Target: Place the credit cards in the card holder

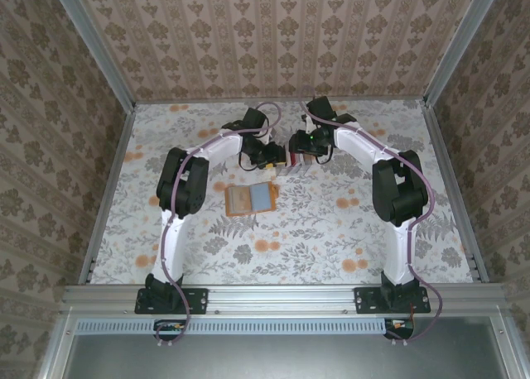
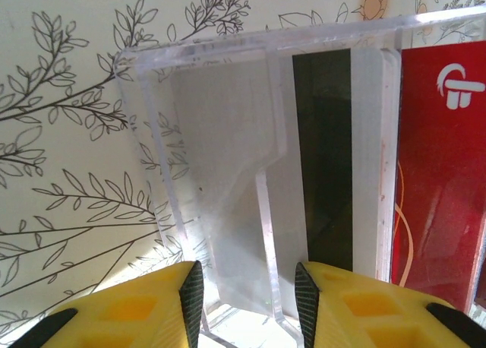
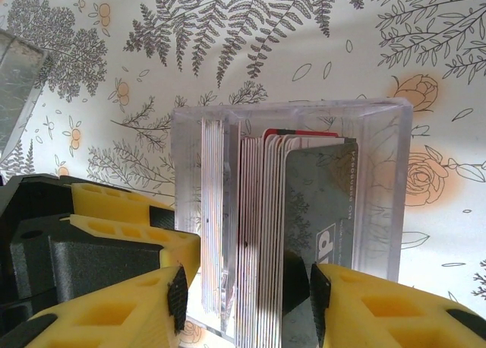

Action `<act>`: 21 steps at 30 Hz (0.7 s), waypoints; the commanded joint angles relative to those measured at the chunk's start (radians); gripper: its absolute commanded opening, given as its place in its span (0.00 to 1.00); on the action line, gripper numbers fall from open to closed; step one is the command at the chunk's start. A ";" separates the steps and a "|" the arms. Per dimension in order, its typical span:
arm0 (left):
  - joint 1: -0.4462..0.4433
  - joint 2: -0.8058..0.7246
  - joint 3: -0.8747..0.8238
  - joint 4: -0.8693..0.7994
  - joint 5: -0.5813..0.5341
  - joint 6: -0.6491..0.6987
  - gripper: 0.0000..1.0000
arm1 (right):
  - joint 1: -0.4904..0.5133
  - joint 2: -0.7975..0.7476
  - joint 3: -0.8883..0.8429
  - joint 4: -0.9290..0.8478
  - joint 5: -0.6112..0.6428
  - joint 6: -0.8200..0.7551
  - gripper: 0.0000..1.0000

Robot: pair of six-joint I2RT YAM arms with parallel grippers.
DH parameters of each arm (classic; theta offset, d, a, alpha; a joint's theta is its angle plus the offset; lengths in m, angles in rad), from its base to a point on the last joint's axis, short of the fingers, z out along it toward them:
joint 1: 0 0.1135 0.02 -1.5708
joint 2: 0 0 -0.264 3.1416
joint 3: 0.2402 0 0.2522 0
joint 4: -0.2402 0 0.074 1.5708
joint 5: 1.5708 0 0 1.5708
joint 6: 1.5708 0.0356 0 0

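The credit cards (image 3: 262, 234) stand on edge in a clear rack (image 3: 376, 181), with a grey card (image 3: 323, 211) at the front of the stack. My right gripper (image 3: 247, 298) is open and straddles the stack from above. Its right pad is at the grey card's face, and its left pad stands clear of the rack wall. My left gripper (image 2: 247, 302) is part open around the end of the clear rack (image 2: 213, 135), beside a red card (image 2: 440, 173). The orange card holder (image 1: 250, 199) lies open on the table, nearer than both grippers (image 1: 283, 157) (image 1: 303, 151).
The left gripper's yellow fingers (image 3: 137, 238) press against the rack's left side in the right wrist view. The rack (image 1: 296, 160) sits mid-table towards the back. Patterned walls and metal rails (image 1: 106, 189) enclose the floral table.
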 commanded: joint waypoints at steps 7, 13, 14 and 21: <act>-0.012 0.023 -0.001 0.005 0.018 -0.007 0.41 | 0.005 -0.030 0.005 -0.014 -0.030 -0.003 0.43; -0.014 0.025 0.001 0.011 0.020 -0.011 0.41 | 0.005 -0.043 0.000 -0.014 -0.029 -0.004 0.38; -0.014 0.026 0.002 0.011 0.019 -0.010 0.41 | 0.005 -0.045 0.001 -0.016 -0.030 -0.005 0.37; -0.014 0.029 0.003 0.010 0.023 -0.011 0.41 | 0.004 -0.046 0.002 -0.018 -0.033 -0.006 0.27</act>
